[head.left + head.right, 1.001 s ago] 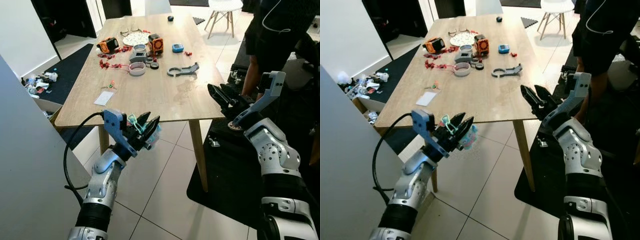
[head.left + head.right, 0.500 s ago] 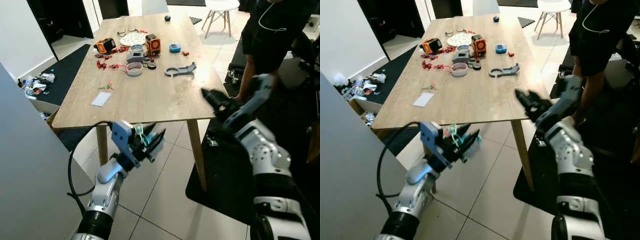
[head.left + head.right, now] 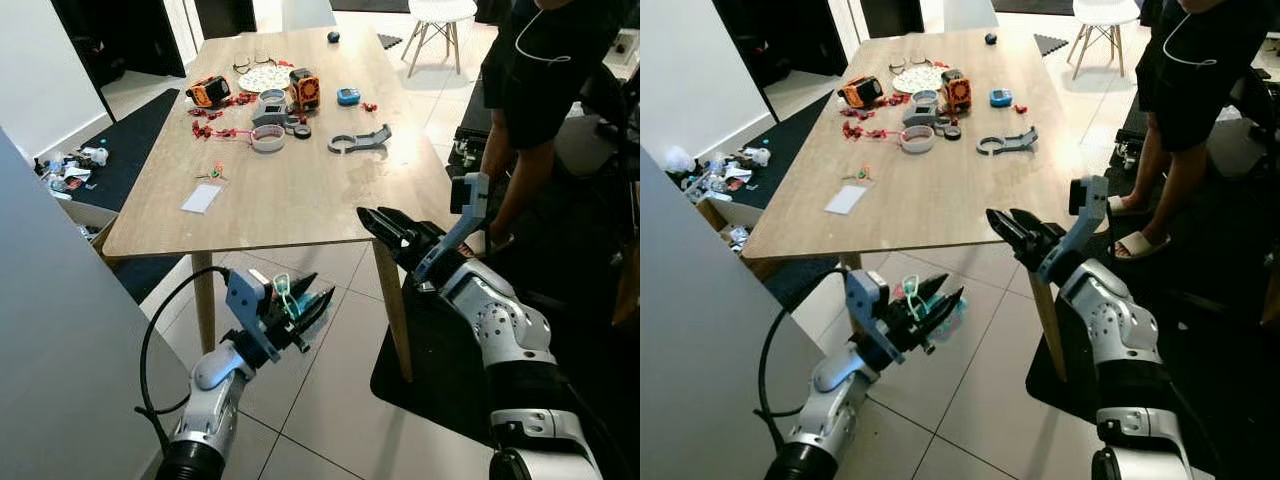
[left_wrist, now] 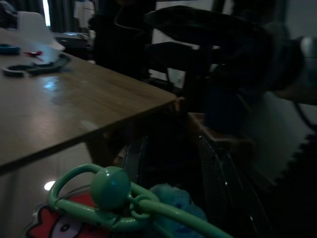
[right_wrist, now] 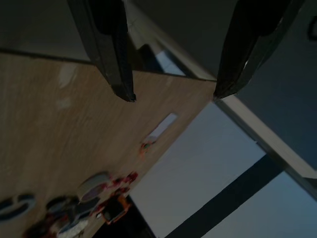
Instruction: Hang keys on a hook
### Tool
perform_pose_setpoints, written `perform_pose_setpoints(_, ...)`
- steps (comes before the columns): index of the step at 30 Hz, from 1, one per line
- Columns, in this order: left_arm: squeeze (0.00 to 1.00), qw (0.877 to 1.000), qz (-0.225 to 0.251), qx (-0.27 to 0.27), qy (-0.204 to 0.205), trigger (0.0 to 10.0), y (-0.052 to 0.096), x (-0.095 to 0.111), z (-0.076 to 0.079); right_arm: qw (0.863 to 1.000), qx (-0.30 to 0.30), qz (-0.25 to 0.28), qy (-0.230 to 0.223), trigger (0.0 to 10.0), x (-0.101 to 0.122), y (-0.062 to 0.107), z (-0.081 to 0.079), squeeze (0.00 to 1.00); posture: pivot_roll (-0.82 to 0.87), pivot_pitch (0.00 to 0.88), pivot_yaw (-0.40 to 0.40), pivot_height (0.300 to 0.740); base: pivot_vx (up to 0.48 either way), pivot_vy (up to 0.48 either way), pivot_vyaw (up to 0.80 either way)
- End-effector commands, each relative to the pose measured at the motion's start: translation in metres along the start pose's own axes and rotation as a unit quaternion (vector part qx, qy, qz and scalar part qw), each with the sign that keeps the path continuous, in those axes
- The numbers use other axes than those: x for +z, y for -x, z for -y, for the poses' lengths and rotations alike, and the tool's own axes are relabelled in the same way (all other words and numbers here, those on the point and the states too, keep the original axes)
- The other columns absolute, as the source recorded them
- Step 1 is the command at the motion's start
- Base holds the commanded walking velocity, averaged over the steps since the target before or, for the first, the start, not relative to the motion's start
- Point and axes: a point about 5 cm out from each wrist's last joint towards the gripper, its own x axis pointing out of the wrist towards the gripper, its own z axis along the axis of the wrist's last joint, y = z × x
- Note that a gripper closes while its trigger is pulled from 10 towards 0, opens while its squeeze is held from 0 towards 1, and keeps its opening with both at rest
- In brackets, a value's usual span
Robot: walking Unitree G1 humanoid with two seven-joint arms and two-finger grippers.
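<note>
The keys (image 3: 284, 294) hang on a green carabiner (image 4: 111, 191) with a red-and-white charm (image 4: 52, 225) and a blue fluffy ball (image 4: 173, 196). My left gripper (image 3: 306, 303) is shut on them, high over the tiled floor in front of the wooden table (image 3: 300, 200). My right gripper (image 3: 376, 222) is open with nothing between its fingers, at the table's front right corner. The right wrist view has its two fingertips (image 5: 124, 91) apart above the tabletop.
Small parts and tape rolls clutter the table's far half, and a white card lies on the near half. A person (image 3: 535, 90) stands to the right on a black mat (image 3: 440, 385). A grey panel (image 3: 50, 330) rises close on my left. A white chair (image 3: 440, 15) stands behind the table.
My right arm has swung left and lower, bringing its fingers to the table's front right corner. The left gripper with the keys has dropped lower and nearer to me.
</note>
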Motion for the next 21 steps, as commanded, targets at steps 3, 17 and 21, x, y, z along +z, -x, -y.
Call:
perform_pose_setpoints(3, 0.0, 1.0, 0.002, -0.025, -0.003, 10.0, 0.003, 0.003, 0.002, 0.998, 0.047, -0.034, -0.035, 10.0, -0.018, 0.002, -0.009, 0.0, -0.13, 0.07, 0.075, 0.74, 0.0, 0.0, 0.0)
perform_pose_setpoints(17, 0.0, 0.998, 0.018, -0.056, -0.007, 10.0, -0.005, 0.009, 0.011, 0.987, 0.117, -0.039, -0.1, 10.0, -0.031, 0.007, -0.023, 0.0, -0.13, 0.072, 0.071, 0.74, 0.0, 0.0, 0.0)
perform_pose_setpoints(21, 0.0, 0.998, 0.016, -0.061, -0.009, 10.0, -0.005, 0.01, 0.011, 0.982, 0.144, -0.046, -0.116, 10.0, -0.036, 0.009, -0.03, 0.0, -0.13, 0.07, 0.07, 0.74, 0.0, 0.0, 0.0)
